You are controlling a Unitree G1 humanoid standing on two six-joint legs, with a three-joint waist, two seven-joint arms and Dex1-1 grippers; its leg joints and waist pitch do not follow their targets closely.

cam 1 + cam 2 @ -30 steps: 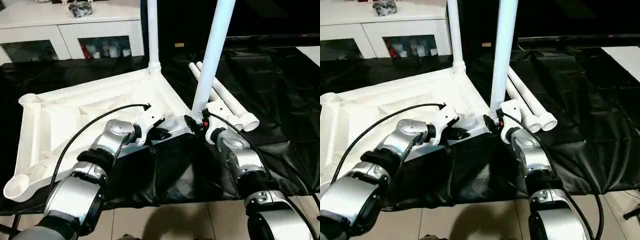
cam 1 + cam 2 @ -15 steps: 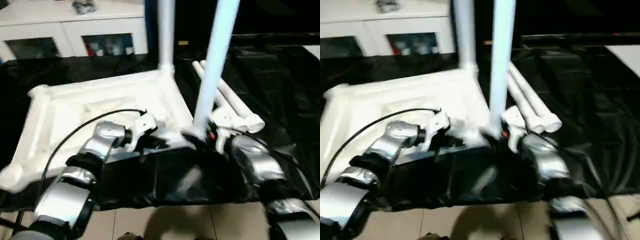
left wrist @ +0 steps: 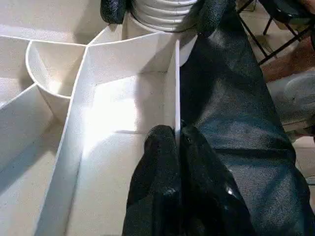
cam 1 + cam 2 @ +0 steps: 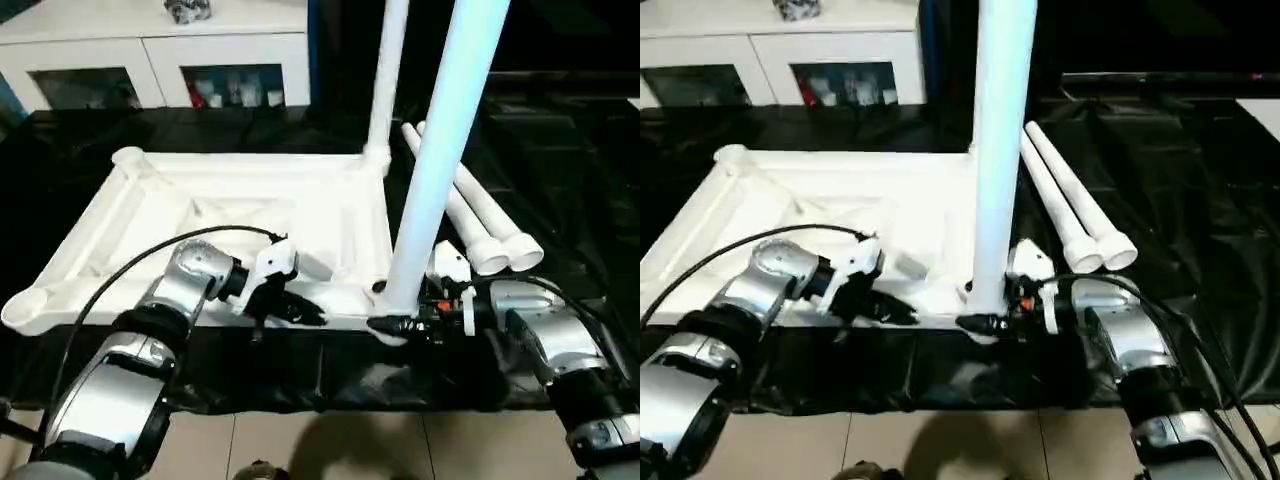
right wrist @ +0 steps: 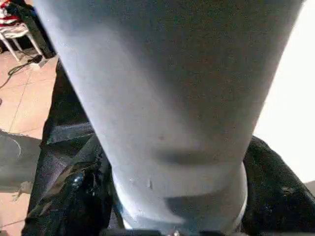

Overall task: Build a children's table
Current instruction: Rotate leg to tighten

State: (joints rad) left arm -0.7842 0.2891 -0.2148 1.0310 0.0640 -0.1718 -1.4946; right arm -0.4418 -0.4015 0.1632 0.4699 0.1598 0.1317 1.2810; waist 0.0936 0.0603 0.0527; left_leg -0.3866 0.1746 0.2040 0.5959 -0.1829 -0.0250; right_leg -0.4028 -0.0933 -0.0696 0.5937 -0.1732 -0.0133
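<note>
The white tabletop (image 4: 220, 215) lies upside down on the black cloth, ribs up. One leg (image 4: 388, 70) stands upright in its far right corner socket. A second leg (image 4: 445, 150) stands in the near right corner, and my right gripper (image 4: 388, 325) is shut around its ribbed base (image 5: 177, 147), a black finger (image 5: 71, 196) on each side. My left gripper (image 4: 303, 314) is shut on the tabletop's thin near rim (image 3: 176, 88), just left of that corner. Two loose legs (image 4: 475, 215) lie side by side on the cloth to the right.
A white cabinet with glass doors (image 4: 225, 60) stands behind the table. The black cloth (image 4: 570, 150) hangs over the table's front edge above the tiled floor (image 4: 330, 450). The empty left corner sockets (image 4: 22, 310) reach close to the table's left side.
The whole view has shifted. With both grippers still holding, the tabletop has swung so its near edge lies squarer to me, and the held leg stands straighter.
</note>
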